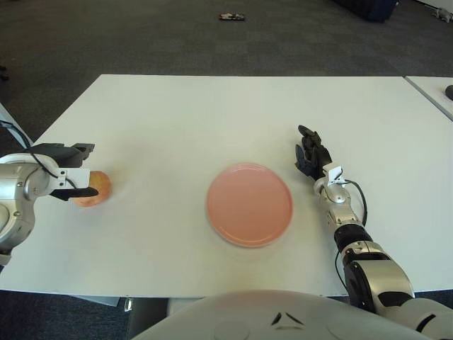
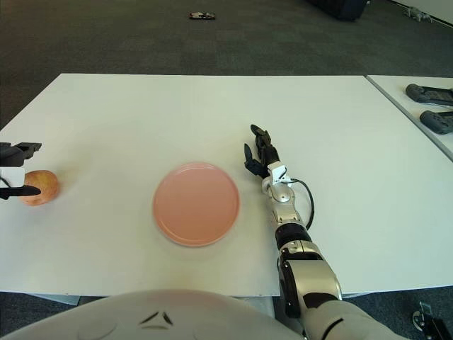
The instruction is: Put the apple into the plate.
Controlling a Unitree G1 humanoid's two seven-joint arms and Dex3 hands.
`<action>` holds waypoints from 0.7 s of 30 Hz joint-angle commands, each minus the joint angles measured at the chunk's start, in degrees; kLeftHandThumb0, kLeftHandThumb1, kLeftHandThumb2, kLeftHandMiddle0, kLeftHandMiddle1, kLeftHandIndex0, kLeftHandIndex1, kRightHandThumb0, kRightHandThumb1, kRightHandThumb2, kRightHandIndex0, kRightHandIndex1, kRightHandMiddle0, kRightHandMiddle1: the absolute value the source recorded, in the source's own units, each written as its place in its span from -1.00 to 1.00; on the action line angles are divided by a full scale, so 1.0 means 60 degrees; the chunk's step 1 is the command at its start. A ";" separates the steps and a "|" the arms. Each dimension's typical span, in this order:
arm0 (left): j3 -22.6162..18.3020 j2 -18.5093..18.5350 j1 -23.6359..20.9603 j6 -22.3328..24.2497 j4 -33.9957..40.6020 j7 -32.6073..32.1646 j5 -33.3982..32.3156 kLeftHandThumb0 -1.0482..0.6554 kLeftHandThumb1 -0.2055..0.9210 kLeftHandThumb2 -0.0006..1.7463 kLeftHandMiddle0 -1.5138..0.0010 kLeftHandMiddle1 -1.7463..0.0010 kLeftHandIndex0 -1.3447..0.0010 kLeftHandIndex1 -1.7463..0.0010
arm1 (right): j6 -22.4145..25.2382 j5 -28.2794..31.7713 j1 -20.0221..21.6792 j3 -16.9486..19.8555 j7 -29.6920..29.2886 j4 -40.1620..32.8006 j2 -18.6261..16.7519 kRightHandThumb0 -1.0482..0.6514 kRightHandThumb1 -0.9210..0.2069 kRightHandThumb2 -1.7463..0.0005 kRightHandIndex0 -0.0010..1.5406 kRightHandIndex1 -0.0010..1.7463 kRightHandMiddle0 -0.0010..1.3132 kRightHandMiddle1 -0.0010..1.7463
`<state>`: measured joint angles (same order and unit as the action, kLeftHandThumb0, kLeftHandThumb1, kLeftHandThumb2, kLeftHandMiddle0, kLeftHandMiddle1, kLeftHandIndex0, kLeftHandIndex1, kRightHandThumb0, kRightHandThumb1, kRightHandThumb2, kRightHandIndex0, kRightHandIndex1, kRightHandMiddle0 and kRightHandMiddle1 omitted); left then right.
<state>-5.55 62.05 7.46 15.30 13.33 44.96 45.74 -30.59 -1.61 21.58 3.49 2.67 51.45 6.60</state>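
The apple (image 1: 93,190), reddish-yellow, stands on the white table near its left edge. My left hand (image 1: 95,170) is at the apple with its fingers spread: the upper fingers (image 1: 74,150) reach over the far side, clear of the fruit, and the thumb (image 1: 83,192) lies against its near side. The pink plate (image 1: 249,204) lies flat at the table's middle, well to the right of the apple, with nothing in it. My right hand (image 1: 311,152) shows just right of the plate, fingers relaxed, holding nothing.
The white table (image 1: 212,120) has its left edge close to the apple. A second table at the far right carries two dark devices (image 2: 428,92). A small dark object (image 1: 232,16) lies on the carpet beyond.
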 commanded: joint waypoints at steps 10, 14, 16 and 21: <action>-0.0019 0.0079 0.0039 -0.0210 0.0000 -0.0219 0.0067 -0.91 1.00 -0.41 0.79 0.95 0.98 0.93 | 0.0367 -0.0014 -0.0292 -0.0002 0.0048 0.0332 0.0029 -0.66 -1.00 0.12 -0.75 -0.99 -1.00 -0.50; 0.0034 0.0069 0.0056 -0.0257 -0.0070 -0.0398 0.0138 -0.91 1.00 -0.45 0.76 0.94 1.00 0.87 | 0.0340 0.0011 -0.0288 0.0005 0.0107 0.0342 0.0034 -0.65 -1.00 0.11 -0.75 -0.99 -1.00 -0.50; 0.0113 0.0118 0.0037 -0.0349 -0.0146 -0.0488 0.0193 -0.91 1.00 -0.47 0.75 0.94 1.00 0.83 | 0.0325 0.0003 -0.0289 0.0005 0.0093 0.0341 0.0032 -0.65 -1.00 0.10 -0.75 -0.99 -1.00 -0.50; 0.0285 0.0149 -0.0081 -0.0626 -0.0345 -0.0714 0.0228 -0.92 1.00 -0.51 0.64 0.78 1.00 0.60 | 0.0314 0.0003 -0.0262 0.0016 0.0092 0.0374 0.0056 -0.66 -1.00 0.10 -0.74 -0.99 -1.00 -0.49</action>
<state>-4.82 62.57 7.50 12.63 12.26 41.88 46.28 -30.71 -1.60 21.60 3.52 2.86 51.58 6.65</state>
